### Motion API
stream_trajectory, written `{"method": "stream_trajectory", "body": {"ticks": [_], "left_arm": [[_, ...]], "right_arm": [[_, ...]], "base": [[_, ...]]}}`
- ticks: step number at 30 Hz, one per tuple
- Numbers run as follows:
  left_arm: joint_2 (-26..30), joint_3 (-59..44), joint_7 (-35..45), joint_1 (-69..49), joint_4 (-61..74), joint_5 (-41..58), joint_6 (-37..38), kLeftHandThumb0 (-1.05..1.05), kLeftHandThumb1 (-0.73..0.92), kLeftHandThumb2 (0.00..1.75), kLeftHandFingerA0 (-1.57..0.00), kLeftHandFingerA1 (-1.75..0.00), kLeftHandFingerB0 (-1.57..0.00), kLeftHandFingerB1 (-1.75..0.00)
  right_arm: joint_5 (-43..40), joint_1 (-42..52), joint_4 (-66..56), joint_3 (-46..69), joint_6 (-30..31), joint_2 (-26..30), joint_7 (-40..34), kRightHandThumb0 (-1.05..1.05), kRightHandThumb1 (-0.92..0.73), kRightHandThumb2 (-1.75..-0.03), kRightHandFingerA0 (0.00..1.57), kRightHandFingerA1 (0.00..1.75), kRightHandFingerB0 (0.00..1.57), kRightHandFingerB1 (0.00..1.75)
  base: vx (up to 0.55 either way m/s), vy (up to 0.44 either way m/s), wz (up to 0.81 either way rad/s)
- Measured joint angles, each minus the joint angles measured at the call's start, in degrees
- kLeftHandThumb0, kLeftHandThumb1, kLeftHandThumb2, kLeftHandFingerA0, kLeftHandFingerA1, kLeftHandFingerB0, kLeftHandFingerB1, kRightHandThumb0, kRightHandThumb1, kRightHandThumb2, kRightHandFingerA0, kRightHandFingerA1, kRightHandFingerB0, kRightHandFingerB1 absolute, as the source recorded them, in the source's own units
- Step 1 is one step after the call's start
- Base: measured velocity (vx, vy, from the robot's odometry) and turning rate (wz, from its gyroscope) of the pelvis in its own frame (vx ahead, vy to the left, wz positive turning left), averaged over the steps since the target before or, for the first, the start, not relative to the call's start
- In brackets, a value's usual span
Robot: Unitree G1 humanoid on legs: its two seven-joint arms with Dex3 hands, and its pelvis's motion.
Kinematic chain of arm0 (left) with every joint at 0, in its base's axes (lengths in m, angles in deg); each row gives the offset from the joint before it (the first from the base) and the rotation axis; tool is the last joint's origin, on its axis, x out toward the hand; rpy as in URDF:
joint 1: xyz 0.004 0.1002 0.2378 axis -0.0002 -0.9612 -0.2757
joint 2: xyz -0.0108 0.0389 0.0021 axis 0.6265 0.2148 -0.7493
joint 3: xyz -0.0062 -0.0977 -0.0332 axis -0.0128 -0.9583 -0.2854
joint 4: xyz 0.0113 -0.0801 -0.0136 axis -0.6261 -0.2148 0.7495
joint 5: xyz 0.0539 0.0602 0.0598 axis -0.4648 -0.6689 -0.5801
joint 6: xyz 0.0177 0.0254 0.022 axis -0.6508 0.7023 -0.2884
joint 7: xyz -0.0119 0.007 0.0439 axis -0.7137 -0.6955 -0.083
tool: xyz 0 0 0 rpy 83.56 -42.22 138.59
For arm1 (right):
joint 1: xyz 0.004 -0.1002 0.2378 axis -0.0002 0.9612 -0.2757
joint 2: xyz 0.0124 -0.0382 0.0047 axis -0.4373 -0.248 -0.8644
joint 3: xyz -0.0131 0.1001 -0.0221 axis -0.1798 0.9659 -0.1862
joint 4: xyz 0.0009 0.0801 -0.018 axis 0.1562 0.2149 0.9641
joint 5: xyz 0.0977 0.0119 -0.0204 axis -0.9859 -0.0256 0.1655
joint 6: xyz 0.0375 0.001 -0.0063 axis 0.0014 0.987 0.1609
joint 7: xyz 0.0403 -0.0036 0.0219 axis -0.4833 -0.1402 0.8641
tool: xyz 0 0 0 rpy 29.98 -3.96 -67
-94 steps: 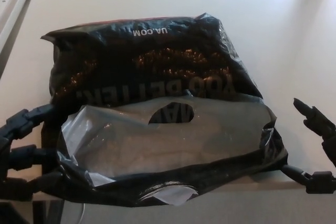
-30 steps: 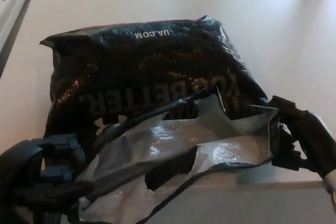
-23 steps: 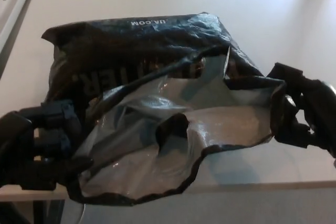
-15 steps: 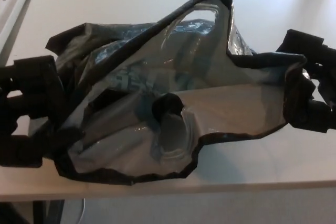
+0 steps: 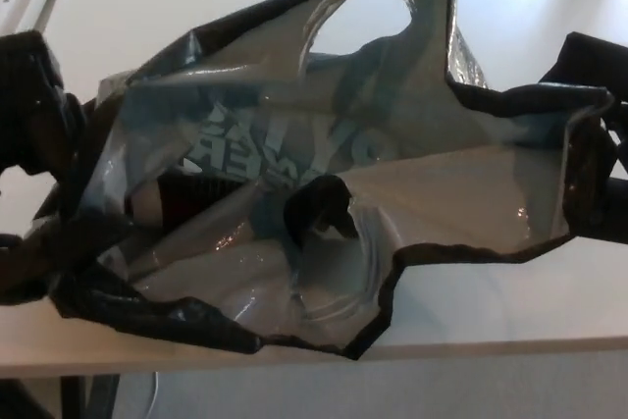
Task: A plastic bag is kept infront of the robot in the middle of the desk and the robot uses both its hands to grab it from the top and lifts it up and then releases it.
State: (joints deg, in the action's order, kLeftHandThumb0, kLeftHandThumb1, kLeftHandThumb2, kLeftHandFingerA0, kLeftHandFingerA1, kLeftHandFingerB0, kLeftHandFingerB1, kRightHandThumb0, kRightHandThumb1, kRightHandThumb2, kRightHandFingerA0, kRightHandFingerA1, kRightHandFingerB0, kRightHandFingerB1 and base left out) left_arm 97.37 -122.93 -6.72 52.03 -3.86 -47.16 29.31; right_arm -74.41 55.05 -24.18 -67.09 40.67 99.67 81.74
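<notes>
- The plastic bag hung stretched between the two hands over the near part of the desk, its mouth gaping toward the camera, its grey lining and a cut-out handle hole showing at the far top.
- The left hand sat at the bag's left edge, its fingers closed into the crumpled black film; how deep that pinch went could not be told, since the film hid the fingertips.
- The right hand clamped the right top edge, its fingers folded over the rim.
- Likely risk: the film was thin and slick, so one side could slide out of a shallow pinch and the bag would swing down.
- Pulling the hands further apart could tear the rim near the handle hole.
- The bag's near lower edge only about reached the desk's near edge, so a release here might let it slump off toward the floor.
</notes>
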Motion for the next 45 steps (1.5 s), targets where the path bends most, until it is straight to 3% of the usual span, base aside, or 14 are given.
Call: {"method": "stream_trajectory", "body": {"ticks": [8, 9, 13, 15, 16, 22, 26, 27, 28, 32, 38, 39, 43, 45], "left_arm": [[2.39, -4.05, -3.98, 4.77, 6.98, 0.94, 4.78, -0.4, 0.56, 0.57, -1.01, -1.74, -0.79, -1.61], [2.58, -4.05, -4.23, 5.68, 7.12, 0.34, 5.4, -0.42, 0.55, 0.6, -1.01, -1.72, -0.79, -1.6], [2.89, -3.62, -5.48, 9.38, 7.49, -2.16, 8.0, -0.42, 0.55, 0.6, -1.02, -1.65, -0.71, -1.54], [2.89, -3.29, -6.18, 10.81, 7.66, -3.2, 9.2, -0.35, 0.54, 0.59, -1.0, -1.64, -0.7, -1.48], [2.89, -2.88, -6.73, 12.1, 7.76, -3.81, 10.23, -0.38, 0.52, 0.6, -1.02, -1.58, -0.77, -1.39], [2.61, 0.57, -9.85, 15.86, 8.27, -6.11, 14.37, -0.39, 0.52, 0.56, -0.99, -1.63, -0.77, -1.47], [0.31, 4.22, -11.4, 17.53, 8.4, -8.07, 17.43, -0.4, 0.4, 0.67, -1.0, -1.39, -0.9, -1.04], [-0.34, 4.69, -11.37, 18.04, 8.37, -8.25, 18.11, -0.24, 0.52, 0.58, -0.81, -1.55, -0.81, -0.71], [-1.09, 5.16, -11.35, 18.64, 8.28, -8.48, 18.8, -0.38, 0.5, 0.59, -0.9, -1.42, -0.89, -0.62], [-2.95, 6.46, -11.06, 20.85, 6.81, -9.6, 21.86, -0.29, 0.57, 0.58, -0.74, -1.6, -0.72, -0.58], [-1.42, 6.77, -8.67, 24.12, -0.03, -12.14, 27.02, -0.17, 0.58, 0.57, -0.88, -1.74, -0.72, -1.68], [-0.72, 6.92, -8.36, 24.75, -1.71, -12.96, 27.89, -0.13, 0.37, 0.81, -1.28, -1.42, -1.07, -1.32], [2.21, 8.31, -7.99, 28.89, -10.03, -16.4, 31.27, -0.08, 0.59, 0.56, -0.95, -1.75, -0.71, -1.75], [3.46, 9.31, -8.0, 31.11, -14.68, -18.13, 32.86, -0.07, 0.6, 0.56, -0.9, -1.75, -0.71, -1.75]], "right_arm": [[-6.02, 1.12, -10.91, 2.55, 2.59, -0.01, 0.17, -0.49, -0.57, -0.92, 1.2, 1.42, 0.83, 1.19], [-6.58, 1.11, -11.93, 2.63, 2.75, -0.01, 0.17, -0.45, -0.72, -0.65, 0.87, 1.75, 0.73, 1.49], [-8.1, 0.25, -15.55, 3.32, 3.13, -0.01, 0.02, -0.57, -0.72, -0.69, 0.88, 1.71, 0.79, 1.58], [-8.28, -0.74, -17.3, 3.65, 3.23, -0.02, -0.27, -0.34, -0.61, -1.11, 1.24, 1.28, 1.14, 1.24], [-8.21, -1.69, -19.12, 3.73, 3.4, -0.2, -0.73, -0.59, -0.79, -0.66, 0.97, 1.75, 0.7, 1.72], [-6.01, -5.49, -24.6, 3.31, 3.14, -1.05, -2.69, -0.56, -0.8, -0.66, 1.02, 1.75, 0.68, 1.7], [-2.97, -6.64, -25.98, 1.41, 2.3, -3.13, -4.2, -0.61, -0.81, -0.66, 0.97, 1.75, 0.69, 1.7], [-2.28, -6.77, -26.15, 1.0, 2.14, -3.56, -4.53, -0.74, -0.59, -0.94, 1.22, 1.51, 0.89, 1.33], [-1.65, -6.95, -26.22, 0.75, 1.97, -3.86, -4.8, -0.61, -0.83, -0.67, 0.97, 1.75, 0.71, 1.74], [0.65, -8.53, -25.71, 0.25, 1.32, -3.97, -5.29, -0.45, -0.73, -0.63, 0.98, 1.75, 0.71, 1.7], [3.21, -13.99, -16.71, -0.49, -2.36, -2.33, -5.22, -0.42, -0.72, -0.63, 0.95, 1.73, 0.75, 1.61], [3.71, -15.13, -14.35, -0.61, -3.25, -1.68, -5.21, -0.37, -0.71, -0.61, 0.94, 1.69, 0.77, 1.56], [5.53, -19.69, -5.31, -0.82, -5.69, 1.35, -5.18, -0.33, -0.49, -0.87, 1.19, 1.4, 0.96, 1.26], [6.4, -21.79, -1.11, -0.98, -6.48, 2.54, -5.18, -0.25, -0.7, -0.59, 0.86, 1.75, 0.69, 1.61]], "base": [[0.0, 0.0, 0.0], [0.0, 0.0, 0.0], [0.0, 0.0, 0.0], [0.0, 0.0, 0.0], [0.0, 0.0, 0.0], [0.0, 0.0, 0.0], [0.0, 0.0, 0.0], [0.0, 0.0, 0.0], [0.0, 0.0, 0.0], [0.0, 0.0, 0.0], [0.0, 0.0, 0.0], [0.0, 0.0, 0.0], [0.0, 0.0, 0.0], [0.0, 0.0, 0.0]]}}
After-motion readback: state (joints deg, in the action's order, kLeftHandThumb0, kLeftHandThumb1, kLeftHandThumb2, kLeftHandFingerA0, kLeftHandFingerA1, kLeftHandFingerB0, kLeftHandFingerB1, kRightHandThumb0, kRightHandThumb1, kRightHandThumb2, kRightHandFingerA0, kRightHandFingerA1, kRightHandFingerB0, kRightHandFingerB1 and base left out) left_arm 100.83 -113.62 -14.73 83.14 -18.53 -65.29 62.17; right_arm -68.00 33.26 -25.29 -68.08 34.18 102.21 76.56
